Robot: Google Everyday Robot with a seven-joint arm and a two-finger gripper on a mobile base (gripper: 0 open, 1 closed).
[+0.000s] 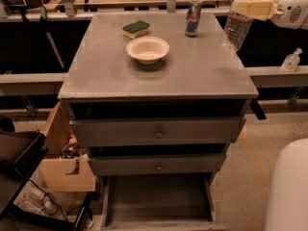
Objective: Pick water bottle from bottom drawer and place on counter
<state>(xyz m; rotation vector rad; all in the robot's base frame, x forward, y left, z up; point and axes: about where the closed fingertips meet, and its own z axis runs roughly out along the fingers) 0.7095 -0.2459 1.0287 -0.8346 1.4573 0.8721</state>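
The water bottle [235, 29], clear and ribbed, hangs tilted above the counter's far right corner, its upper part inside my gripper [251, 6]. The gripper's cream fingers [255, 7] are shut on the bottle near its neck; the white arm enters from the right edge. The bottle's base is above the counter [192, 71], not resting on it. The bottom drawer [159, 198] is pulled out at the bottom of the view, its bare grey floor showing.
On the counter stand a white bowl [147, 48], a green-and-yellow sponge [135, 29] and a blue-and-silver drink can [193, 18]. A small squat clear bottle [291, 60] sits on the right ledge. A wooden box [65, 160] is left of the cabinet. A white robot part [288, 191] fills the lower right.
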